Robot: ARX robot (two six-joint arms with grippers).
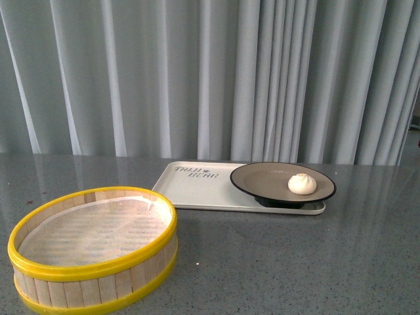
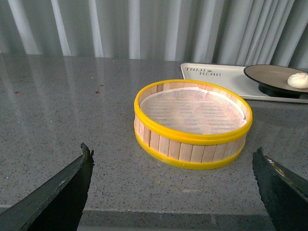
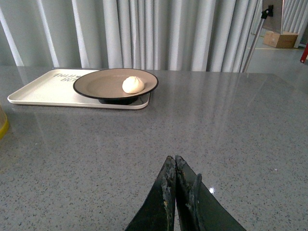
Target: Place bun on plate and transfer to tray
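The white bun (image 1: 302, 184) lies on the right part of the black-rimmed plate (image 1: 262, 178). That plate rests on the right end of the cream tray (image 1: 190, 187) at the back of the table. All three also show in the right wrist view: bun (image 3: 133, 84), plate (image 3: 96, 84), tray (image 3: 38, 91). My left gripper (image 2: 173, 159) is open and empty, low near the table's front edge before the steamer basket. My right gripper (image 3: 174, 161) is shut with nothing in it, well short of the tray. Neither arm shows in the front view.
An empty wooden steamer basket (image 1: 92, 246) with yellow rims stands at the front left, seen as well in the left wrist view (image 2: 192, 125). Grey curtains hang behind the grey speckled table (image 1: 295, 262). A stand pole (image 3: 255, 36) and a cardboard box (image 3: 281, 38) sit beyond the table's right side.
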